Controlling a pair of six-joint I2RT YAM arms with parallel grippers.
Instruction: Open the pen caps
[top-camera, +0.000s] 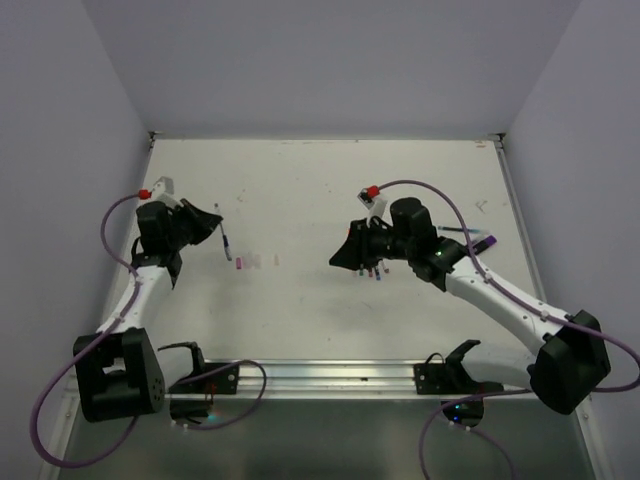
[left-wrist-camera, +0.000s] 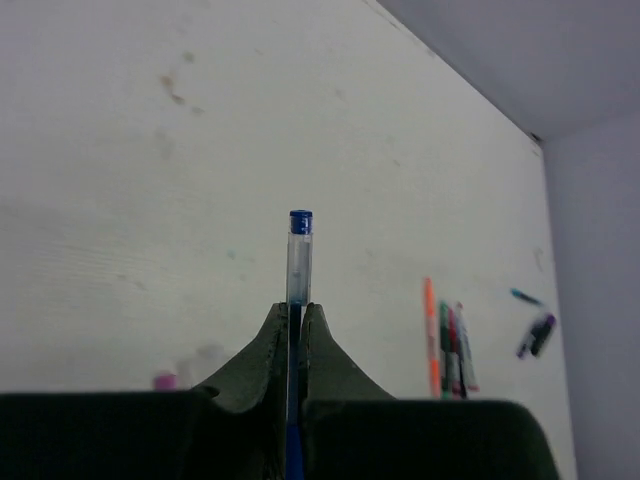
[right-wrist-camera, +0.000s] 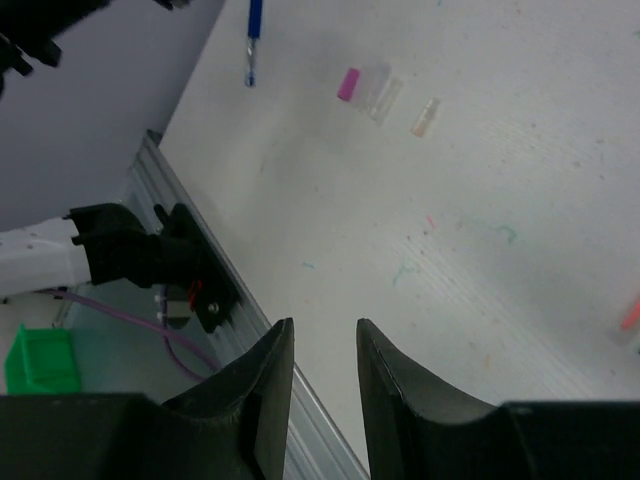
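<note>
White table (right-wrist-camera: 480, 250); right wrist shows perhaps three caps (right-wrist-camera: 380, 93).

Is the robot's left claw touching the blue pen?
Touching. The left wrist view shows the left gripper shut on the blue pen, its fingers pressed against both sides with no gap.

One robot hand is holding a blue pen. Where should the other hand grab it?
Grab the clear-barrelled blue pen on its clear-capped end, opposite the blue end piece, where it points toward the front of the table. The open right gripper should probably come at it from the side, one jaw on each side of the thin cap.
</note>
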